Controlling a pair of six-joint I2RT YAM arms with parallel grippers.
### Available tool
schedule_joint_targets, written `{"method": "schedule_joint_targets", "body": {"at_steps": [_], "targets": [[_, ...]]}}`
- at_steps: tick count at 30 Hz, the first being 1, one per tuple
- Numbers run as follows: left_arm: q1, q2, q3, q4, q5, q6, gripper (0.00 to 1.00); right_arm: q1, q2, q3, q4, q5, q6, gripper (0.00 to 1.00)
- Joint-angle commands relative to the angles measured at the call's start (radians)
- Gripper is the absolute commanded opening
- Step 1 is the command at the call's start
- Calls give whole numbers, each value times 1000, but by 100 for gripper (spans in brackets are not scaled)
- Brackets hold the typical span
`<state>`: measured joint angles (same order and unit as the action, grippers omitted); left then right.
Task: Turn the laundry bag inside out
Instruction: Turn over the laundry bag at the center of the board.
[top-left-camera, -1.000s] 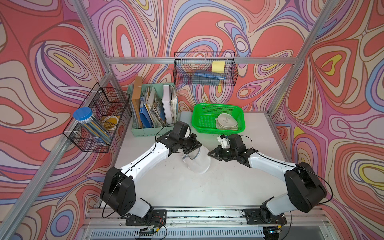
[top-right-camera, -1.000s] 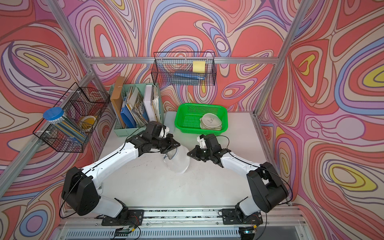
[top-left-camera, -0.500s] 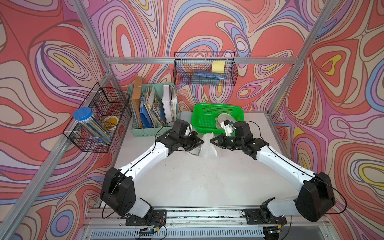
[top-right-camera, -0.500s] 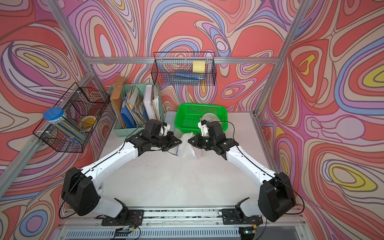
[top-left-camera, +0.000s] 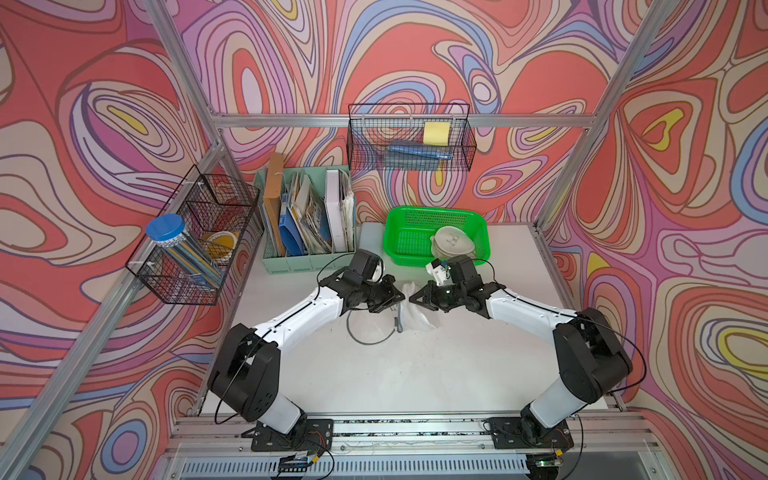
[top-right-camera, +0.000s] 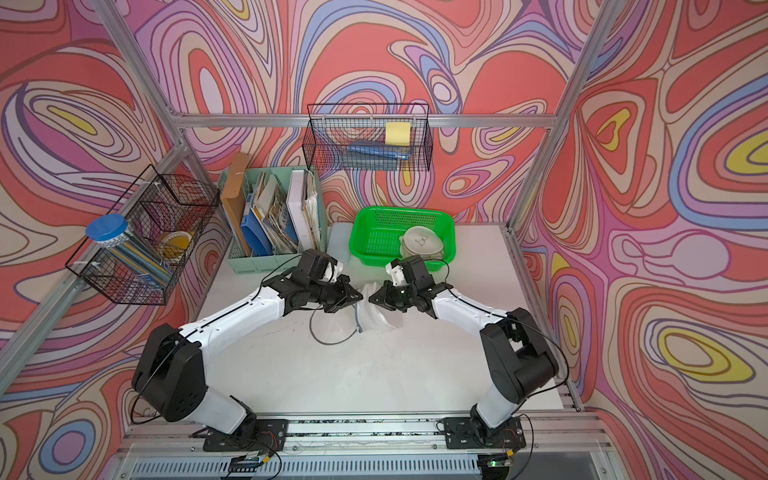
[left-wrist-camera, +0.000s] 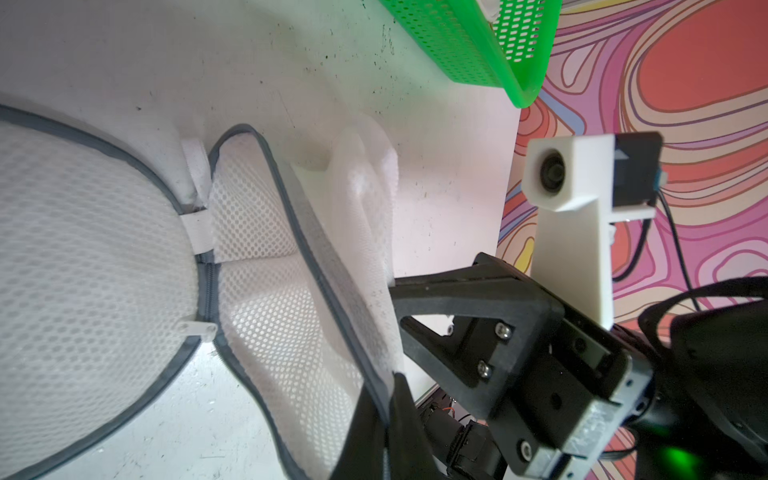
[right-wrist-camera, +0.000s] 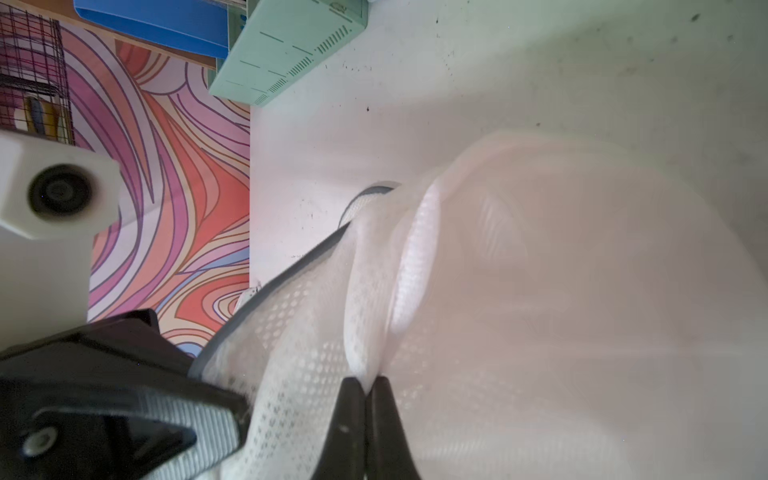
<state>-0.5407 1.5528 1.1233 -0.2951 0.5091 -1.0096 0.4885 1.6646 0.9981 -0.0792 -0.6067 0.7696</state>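
Green basket (top-left-camera: 398, 237), mint file organizer (top-left-camera: 291, 264)

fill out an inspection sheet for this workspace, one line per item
surface: white table, speckled with dark marks
job's things: white mesh laundry bag, grey zip rim, held up between both grippers, lower part on the table
clutter: green basket holding a pale round item; mint file organiser with folders
grippers: left gripper shut on the bag's grey rim; right gripper shut on its mesh
cables: black cable loops along each arm; none seen on the bag
surroundings: two wire baskets on the frame; swirl-patterned walls
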Motion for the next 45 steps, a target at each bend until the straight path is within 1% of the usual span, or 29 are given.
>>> {"method": "schedule_joint_targets", "body": {"at_steps": [1, 3, 5, 6, 7, 8, 10, 12, 13, 14, 16, 18, 19, 20, 21, 22, 23, 24, 29, 32, 38, 41, 45], "targets": [[-1, 10, -9, 24, 17, 26, 0, 27, 69, -16, 142, -42, 77, 0], [-1, 14, -12, 19, 17, 27, 0, 38, 101, -3, 162, -46, 93, 0], [-1, 18, -12, 15, 17, 33, 0, 39, 160, 5, 183, -54, 100, 6], [-1, 18, -10, 9, 15, 33, 0, 39, 174, 9, 185, -60, 101, 14], [-1, 20, -9, 3, 11, 37, 0, 39, 190, 15, 184, -70, 98, 25], [-1, 21, -6, -6, 3, 40, 0, 39, 195, 18, 175, -76, 96, 28], [1, 22, -3, -21, -5, 46, 0, 32, 172, 13, 148, -70, 76, 32], [1, 21, -1, -33, -13, 49, 0, 18, 129, -2, 126, -67, 53, 39], [1, 21, -3, -37, -17, 50, 0, 10, 114, -10, 110, -62, 39, 44], [1, 22, -4, -39, -21, 50, 0, 1, 74, -20, 96, -58, 24, 46], [0, 21, -4, -45, -25, 51, 0, -11, 47, -32, 74, -63, 2, 46], [1, 24, -2, -51, -27, 54, 0, -17, 31, -46, 74, -74, -8, 44], [1, 26, 0, -54, -28, 53, 0, -16, 26, -54, 82, -75, -5, 38], [1, 27, 2, -56, -30, 54, 0, -17, 24, -64, 95, -78, 0, 29], [1, 29, 4, -56, -29, 54, 0, -17, 26, -73, 108, -78, 9, 22], [1, 29, 6, -56, -28, 54, 0, -18, 35, -82, 130, -77, 21, 11], [0, 32, 10, -55, -25, 54, 0, -17, 49, -87, 155, -86, 30, 3], [-1, 35, 14, -55, -22, 54, 0, -17, 68, -86, 173, -93, 41, 0], [-18, 72, 51, -49, -22, 46, 0, -16, 210, -56, 279, -142, 80, 0], [-40, 108, 75, -32, -19, 28, 0, -12, 279, -16, 311, -162, 92, 0], [-98, 193, 155, 9, -18, -18, 0, 5, 391, 64, 224, -134, 56, 0], [-117, 231, 191, 21, -14, -32, 0, 8, 413, 74, 189, -119, 37, 0], [-125, 257, 204, 18, -17, -36, 0, 8, 423, 71, 152, -92, 26, 0]]}}
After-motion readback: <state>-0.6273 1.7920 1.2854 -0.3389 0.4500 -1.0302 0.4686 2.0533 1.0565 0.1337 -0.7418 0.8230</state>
